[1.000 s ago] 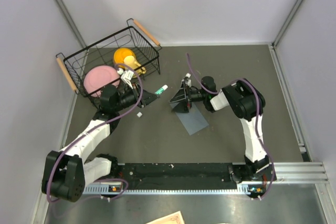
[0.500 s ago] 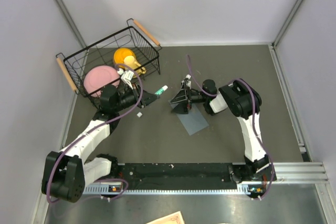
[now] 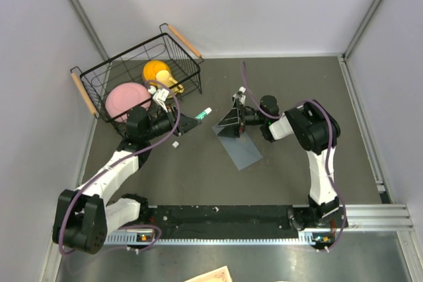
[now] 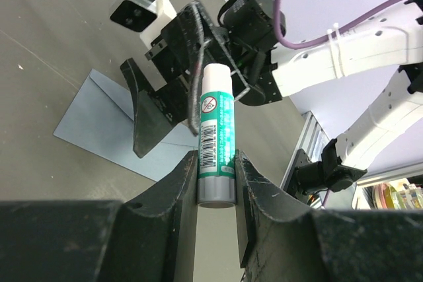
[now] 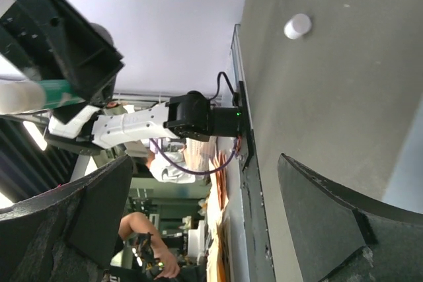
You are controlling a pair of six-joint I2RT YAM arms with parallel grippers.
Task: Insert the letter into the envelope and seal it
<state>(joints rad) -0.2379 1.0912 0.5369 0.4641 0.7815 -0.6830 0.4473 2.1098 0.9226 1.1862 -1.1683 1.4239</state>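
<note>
The blue-grey envelope point(image 3: 242, 149) lies flat on the dark table, and it also shows in the left wrist view point(image 4: 99, 123). My right gripper point(image 3: 230, 122) is open and empty, low over the envelope's far end; in its own view point(image 5: 205, 229) the jaws stand wide apart. My left gripper point(image 3: 192, 119) is shut on the white-and-green glue stick point(image 4: 215, 130), held above the table to the left of the envelope with its tip point(image 3: 207, 111) toward the right gripper. The letter is not in view on the table.
A small white cap point(image 3: 176, 144) lies on the table below the left gripper and shows in the right wrist view point(image 5: 297, 26). A black wire basket point(image 3: 135, 77) with a pink plate and yellow objects stands at the back left. A tan sheet point(image 3: 211, 275) lies beyond the near rail.
My right gripper has shifted slightly up and to the right over the envelope's far end. The left arm and the glue stick have not moved.
</note>
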